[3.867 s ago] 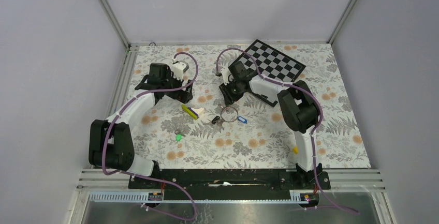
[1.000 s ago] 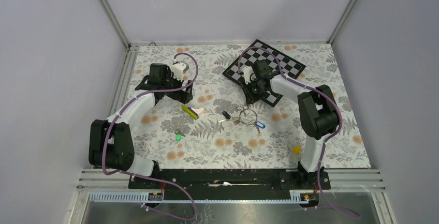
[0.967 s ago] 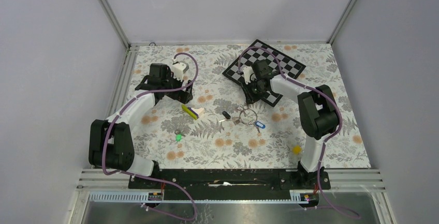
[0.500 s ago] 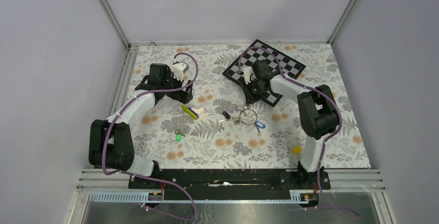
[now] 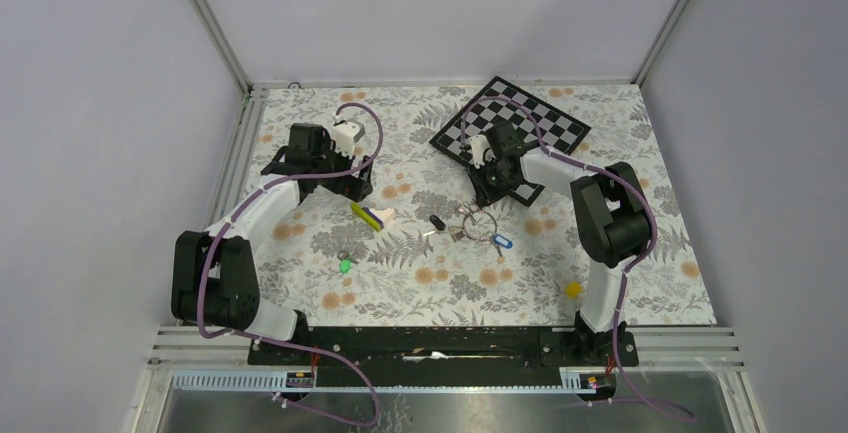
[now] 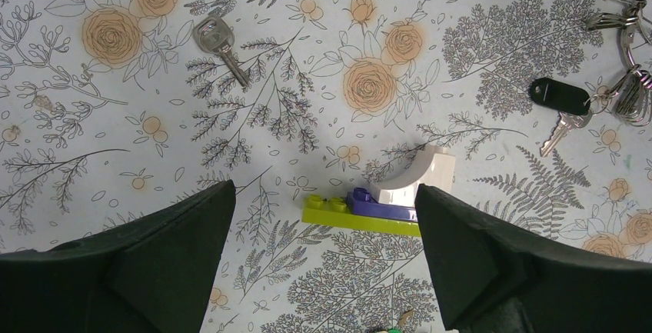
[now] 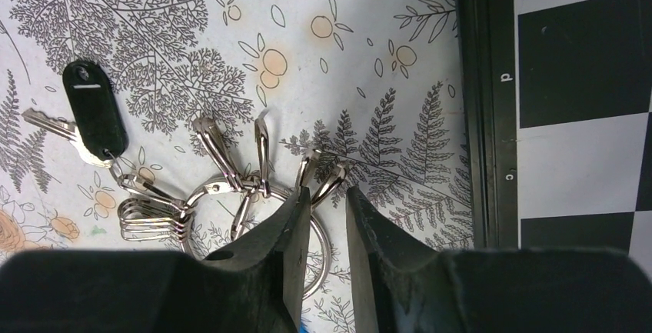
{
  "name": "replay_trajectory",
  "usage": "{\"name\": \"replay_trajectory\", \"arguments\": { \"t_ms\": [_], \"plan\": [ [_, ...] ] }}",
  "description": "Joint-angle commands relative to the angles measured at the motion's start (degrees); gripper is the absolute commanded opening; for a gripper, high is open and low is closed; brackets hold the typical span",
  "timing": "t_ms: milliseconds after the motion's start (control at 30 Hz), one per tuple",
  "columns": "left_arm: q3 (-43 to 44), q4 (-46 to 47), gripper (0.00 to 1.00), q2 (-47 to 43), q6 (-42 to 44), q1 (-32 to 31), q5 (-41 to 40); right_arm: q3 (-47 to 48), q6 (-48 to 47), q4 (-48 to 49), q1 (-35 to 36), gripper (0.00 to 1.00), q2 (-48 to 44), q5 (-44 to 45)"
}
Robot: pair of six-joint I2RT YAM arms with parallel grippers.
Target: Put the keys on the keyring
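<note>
The keyring (image 5: 478, 223) lies mid-table, a silver wire ring with several clasps. A black key (image 5: 436, 221) lies to its left and a blue key (image 5: 502, 243) to its lower right. My right gripper (image 5: 490, 196) hangs over the ring's far side. In the right wrist view its jaws (image 7: 327, 191) stand a narrow gap apart, straddling the keyring (image 7: 326, 252) wire without pinching it. The black key (image 7: 96, 114) lies at the left there. A green key (image 5: 345, 265) lies apart. My left gripper (image 6: 324, 188) is wide open and empty above the wedge block (image 6: 384, 202). A bare silver key (image 6: 219, 44) lies further off.
A checkerboard (image 5: 510, 128) lies at the back right, its black edge (image 7: 484, 118) just right of my right fingers. The yellow-white-purple wedge block (image 5: 372, 215) sits left of the keys. A small yellow cube (image 5: 572, 290) rests by the right arm's base.
Since the oldest frame the ring, with the black and blue keys, has shifted right along with my right gripper. Over the last second the right wrist barely moved. The left arm is still.
</note>
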Motion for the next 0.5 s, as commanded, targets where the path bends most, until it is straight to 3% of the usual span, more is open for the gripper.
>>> {"name": "replay_trajectory", "arguments": {
  "t_ms": [0,467],
  "plan": [
    [0.15,2.39,0.99,-0.43,-0.03,-0.18,0.53,-0.34,0.18,1.08,0.43,0.31,0.62,0.61],
    [0.06,2.34,0.99,-0.41,-0.03,-0.15,0.64,-1.58,0.60,1.39,4.30,0.26,0.05,5.84]
  ]
}}
